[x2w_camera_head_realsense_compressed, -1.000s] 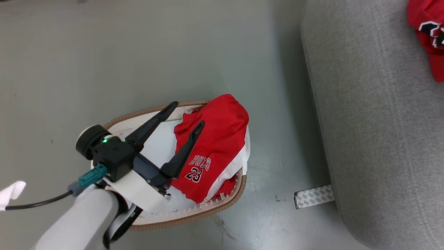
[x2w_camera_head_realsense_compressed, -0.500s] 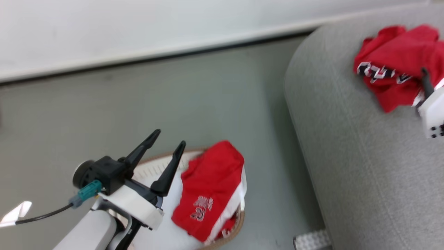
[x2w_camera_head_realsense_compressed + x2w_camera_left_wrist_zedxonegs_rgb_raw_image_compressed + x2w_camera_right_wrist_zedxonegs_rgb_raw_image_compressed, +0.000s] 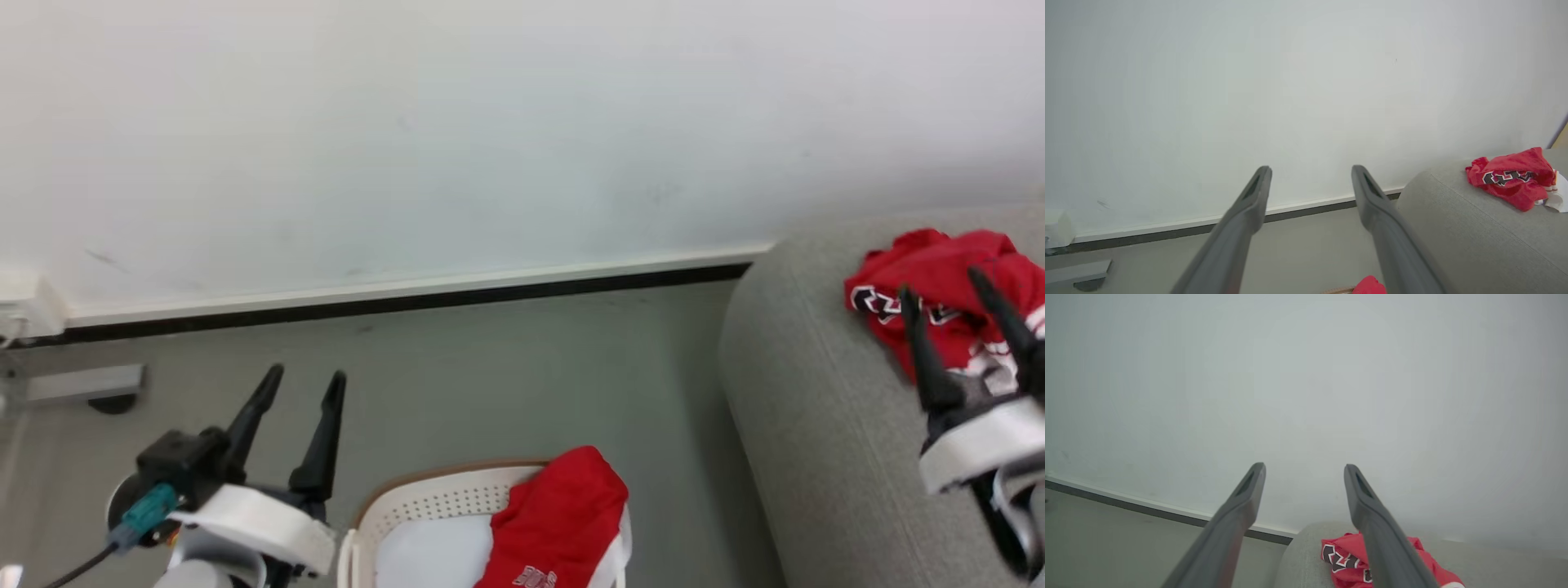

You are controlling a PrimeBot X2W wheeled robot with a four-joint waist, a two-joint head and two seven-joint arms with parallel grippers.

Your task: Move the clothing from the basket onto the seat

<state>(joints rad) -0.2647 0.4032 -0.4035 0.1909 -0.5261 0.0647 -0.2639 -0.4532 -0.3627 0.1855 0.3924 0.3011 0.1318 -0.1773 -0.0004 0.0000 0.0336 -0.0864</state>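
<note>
- The seat (image 3: 816,425) stands well apart from the basket (image 3: 424,506), with bare floor (image 3: 531,367) between them. The carry probably needs a high arc so that no cloth drags on the seat's rounded edge.
- The basket sits low between the two arms, nearer the left one, and only its far rim and holed wall show in the head view. I judge the step in hand to be the reach for what is left inside. The robot would do well to bend and look down first, so the whole basket is in sight.
- The basket garment (image 3: 563,523) is heaped against the basket's right wall and spills over the rim. A pinch on the raised fold at the top looks safest; going deeper risks catching the wall.
- The left gripper (image 3: 306,374) hovers just left of the basket, jaws spread and empty, fingers pointing at the wall (image 3: 490,122). It looks the better placed to grasp.
- The right gripper (image 3: 939,283) hangs over the seat, jaws spread wide and gripping nothing. It should lift clear without snagging the seat garment (image 3: 939,261) beneath it.
- The seat garment is red and crumpled, with black-and-white lettering on a fold and white trim at its near edge. It lies near the seat's far end.
- The basket garment is red with a white band and small lettering low down, cut off by the frame.
</note>
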